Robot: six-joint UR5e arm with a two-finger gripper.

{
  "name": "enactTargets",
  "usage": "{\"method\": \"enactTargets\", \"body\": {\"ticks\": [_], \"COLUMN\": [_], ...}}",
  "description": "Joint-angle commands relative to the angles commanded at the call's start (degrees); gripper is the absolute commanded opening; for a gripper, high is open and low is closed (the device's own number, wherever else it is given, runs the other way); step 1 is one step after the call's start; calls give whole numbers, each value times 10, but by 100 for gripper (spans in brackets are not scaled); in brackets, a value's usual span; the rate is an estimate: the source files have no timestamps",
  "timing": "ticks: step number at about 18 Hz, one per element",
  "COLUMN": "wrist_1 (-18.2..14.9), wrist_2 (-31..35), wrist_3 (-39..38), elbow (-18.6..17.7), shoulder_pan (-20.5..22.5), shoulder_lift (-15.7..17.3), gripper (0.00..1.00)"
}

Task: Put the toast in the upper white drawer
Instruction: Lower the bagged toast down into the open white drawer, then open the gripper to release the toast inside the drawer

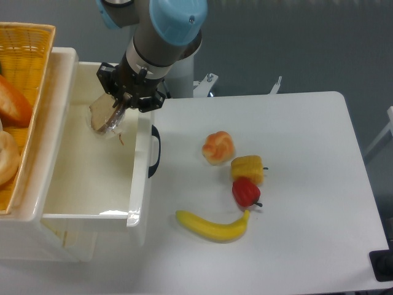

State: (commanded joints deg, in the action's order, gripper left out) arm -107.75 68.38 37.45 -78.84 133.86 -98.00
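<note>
A single robot arm reaches down into view from the top edge, left of centre. Its last visible section is a thick grey cylinder capped with a light blue cover, angled down and to the left. Below it sits a black wrist block with small bolts and cables around its rim. The two-finger gripper (113, 109) points downward from this block, its dark fingers (118, 103) close together and clamped on a plastic-wrapped slice held tilted between them. Behind the arm, a pale grey mounting column and part of the base show at the table's far edge.
</note>
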Motion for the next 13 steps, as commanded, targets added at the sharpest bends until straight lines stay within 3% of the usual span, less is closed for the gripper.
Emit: {"method": "enactTargets", "body": {"ticks": [1, 5, 13], "wrist_1": [0, 7, 17], "wrist_2": [0, 1, 5], "wrist_3": [-1, 2, 6], "elbow": [0, -1, -2], "shoulder_pan": [-1, -1, 0], "shoulder_lift": [0, -3, 0], "gripper": [28, 70, 93]}}
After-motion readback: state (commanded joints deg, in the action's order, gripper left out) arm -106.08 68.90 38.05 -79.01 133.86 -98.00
